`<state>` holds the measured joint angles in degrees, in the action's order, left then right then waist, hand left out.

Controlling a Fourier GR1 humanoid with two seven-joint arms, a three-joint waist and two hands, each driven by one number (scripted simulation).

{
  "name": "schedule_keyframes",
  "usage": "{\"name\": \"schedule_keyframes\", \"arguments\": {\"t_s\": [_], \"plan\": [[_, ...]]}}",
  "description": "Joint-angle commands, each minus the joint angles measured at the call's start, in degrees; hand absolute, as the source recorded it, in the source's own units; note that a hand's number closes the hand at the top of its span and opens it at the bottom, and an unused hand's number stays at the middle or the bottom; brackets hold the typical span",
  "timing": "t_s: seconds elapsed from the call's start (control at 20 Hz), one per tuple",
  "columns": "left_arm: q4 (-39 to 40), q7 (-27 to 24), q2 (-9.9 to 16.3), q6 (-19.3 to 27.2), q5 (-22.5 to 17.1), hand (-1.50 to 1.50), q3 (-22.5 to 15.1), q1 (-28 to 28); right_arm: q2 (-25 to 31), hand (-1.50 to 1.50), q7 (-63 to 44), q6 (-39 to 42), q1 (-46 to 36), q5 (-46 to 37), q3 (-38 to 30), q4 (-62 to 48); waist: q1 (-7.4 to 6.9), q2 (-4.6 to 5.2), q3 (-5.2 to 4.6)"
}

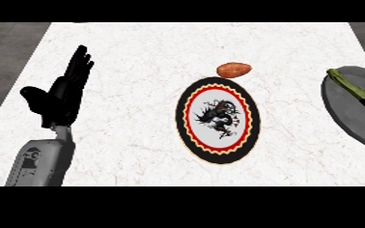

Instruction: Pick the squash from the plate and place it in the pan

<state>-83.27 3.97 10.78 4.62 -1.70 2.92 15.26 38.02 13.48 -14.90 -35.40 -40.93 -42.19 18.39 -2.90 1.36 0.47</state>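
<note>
At the left, the left robot hand (63,92) rests open, fingers up, over the white table (128,43). In the middle lies the empty plate (217,121), with a sweet potato (234,69) touching its far rim. At the right edge, the squash (348,84) lies in the pan (341,104).

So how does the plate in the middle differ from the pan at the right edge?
The plate shows whole, mid-counter; the pan is cut off by the view's right edge. The plate is patterned, with a black rim, red and yellow ring and a dark dragon-like figure on white; the pan is plain grey. Nothing lies on the plate, while a green squash lies in the pan. Both are round and rest flat on the marble counter.
</note>
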Motion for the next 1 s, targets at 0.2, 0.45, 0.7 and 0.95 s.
{"name": "schedule_keyframes", "arguments": {"t_s": [0.2,0.45,0.7,0.95], "plan": [[-0.4,-0.1,0.0,-0.5,0.1,0.00,-0.2,-0.7,0.4,-1.50,11.7,0.0,0.7,5.5,-4.9,-3.6,0.30,-0.18,0.01],[0.2,0.6,1.9,-1.8,-1.7,0.00,2.3,0.1,1.5,-1.50,18.9,1.6,1.4,13.6,-12.1,-2.4,1.49,-0.61,-0.07],[-0.2,0.9,2.8,-1.0,-1.0,0.00,3.4,-0.9,1.7,-1.50,25.1,15.5,7.3,20.5,-15.6,-2.8,3.32,-1.39,-0.36],[0.0,1.0,2.6,-1.2,-0.7,0.00,3.5,-2.1,-0.1,-1.50,28.3,25.4,13.4,23.8,-14.5,1.5,4.14,-1.83,-0.62]]}}
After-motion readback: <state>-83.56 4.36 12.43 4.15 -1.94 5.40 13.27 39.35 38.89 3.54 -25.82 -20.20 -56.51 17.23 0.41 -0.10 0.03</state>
